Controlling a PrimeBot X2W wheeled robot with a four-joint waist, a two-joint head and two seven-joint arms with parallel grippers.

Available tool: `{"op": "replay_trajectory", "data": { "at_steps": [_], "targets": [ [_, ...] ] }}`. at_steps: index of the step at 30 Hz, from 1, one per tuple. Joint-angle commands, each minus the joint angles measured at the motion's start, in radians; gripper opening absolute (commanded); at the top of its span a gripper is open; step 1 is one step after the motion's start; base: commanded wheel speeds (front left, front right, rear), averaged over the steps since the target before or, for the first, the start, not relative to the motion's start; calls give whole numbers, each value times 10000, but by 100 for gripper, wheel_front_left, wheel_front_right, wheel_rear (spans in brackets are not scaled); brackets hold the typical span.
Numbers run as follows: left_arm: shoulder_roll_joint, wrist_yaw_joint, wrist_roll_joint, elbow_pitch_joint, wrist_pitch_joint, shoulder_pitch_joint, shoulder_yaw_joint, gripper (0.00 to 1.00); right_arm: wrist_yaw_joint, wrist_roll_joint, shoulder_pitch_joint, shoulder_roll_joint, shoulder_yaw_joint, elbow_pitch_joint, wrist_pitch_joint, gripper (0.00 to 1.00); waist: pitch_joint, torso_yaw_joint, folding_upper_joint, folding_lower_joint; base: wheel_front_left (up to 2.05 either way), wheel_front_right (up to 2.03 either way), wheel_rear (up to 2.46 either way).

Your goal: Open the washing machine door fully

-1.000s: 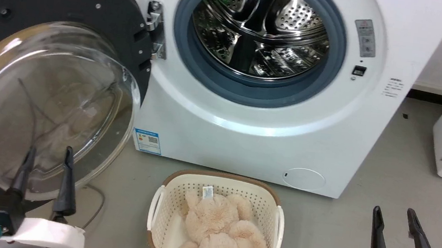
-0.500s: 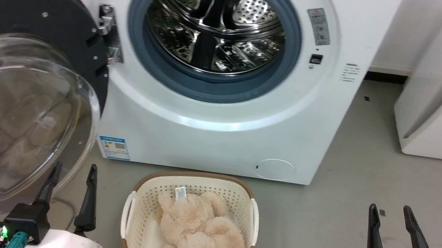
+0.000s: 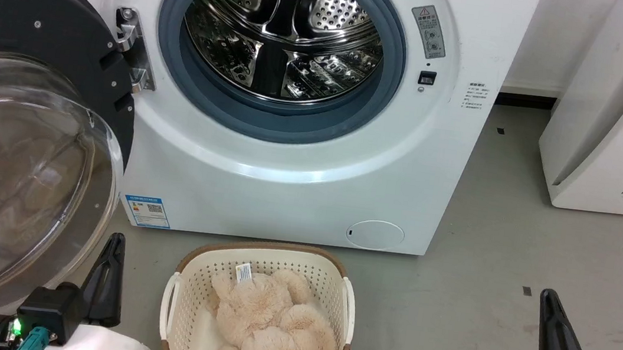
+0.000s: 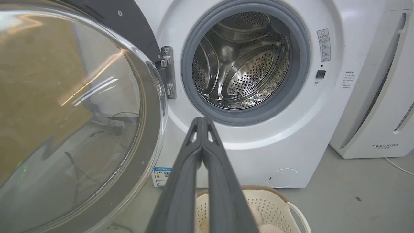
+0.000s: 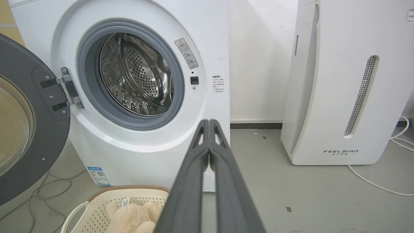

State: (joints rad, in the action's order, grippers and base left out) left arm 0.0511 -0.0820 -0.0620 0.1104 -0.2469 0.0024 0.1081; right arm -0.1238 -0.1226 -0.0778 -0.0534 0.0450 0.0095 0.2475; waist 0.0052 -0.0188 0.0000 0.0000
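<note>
- Head view: washing machine door (image 3: pixel 17 151) hangs wide open at the left of the washing machine (image 3: pixel 297 191), with the drum fully exposed. Left hand (image 3: pixel 113 249) is clenched and empty, just beside the door's lower rim; can't tell if it touches. Right hand (image 3: pixel 551 305) is clenched and empty, well apart from the machine.
- Left wrist view: left hand (image 4: pixel 202 122) has its fingers pressed together with nothing between them. The door (image 4: pixel 71 106) is at left, angled away from the machine front.
- Right wrist view: right hand (image 5: pixel 209 123) is clenched and empty. The door (image 5: pixel 29 129) is at far left, clear of the opening.
- Judgement: opening looks done or nearly done, with perhaps a last nudge left.
</note>
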Motion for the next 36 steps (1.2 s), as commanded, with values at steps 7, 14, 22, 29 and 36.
{"op": "replay_trajectory", "data": {
  "at_steps": [7, 14, 22, 29, 36],
  "targets": [
    [1, 80, 62, -97, 169, -2, -86, 0, -7, 123, 73, 3, -36, -11, -163, 0, -4, 14, 0, 0, 0, 0, 0],
    [0, 126, 97, -159, 312, -4, -147, 0, -11, 191, 116, 5, -62, -16, -306, 0, -7, 25, 0, 0, 0, 0, 0],
    [0, 179, 136, -231, 475, -5, -218, 0, -15, 269, 166, 7, -91, -22, -470, 0, -10, 37, 0, 0, 0, 0, 0],
    [-1, 225, 171, -293, 618, -7, -280, 0, -19, 338, 210, 9, -117, -28, -614, 0, -13, 48, 0, 0, 0, 0, 0],
    [-1, 270, 206, -356, 761, -8, -342, 0, -23, 406, 254, 11, -143, -33, -758, 0, -16, 59, 0, 0, 0, 0, 0]
  ]
}}
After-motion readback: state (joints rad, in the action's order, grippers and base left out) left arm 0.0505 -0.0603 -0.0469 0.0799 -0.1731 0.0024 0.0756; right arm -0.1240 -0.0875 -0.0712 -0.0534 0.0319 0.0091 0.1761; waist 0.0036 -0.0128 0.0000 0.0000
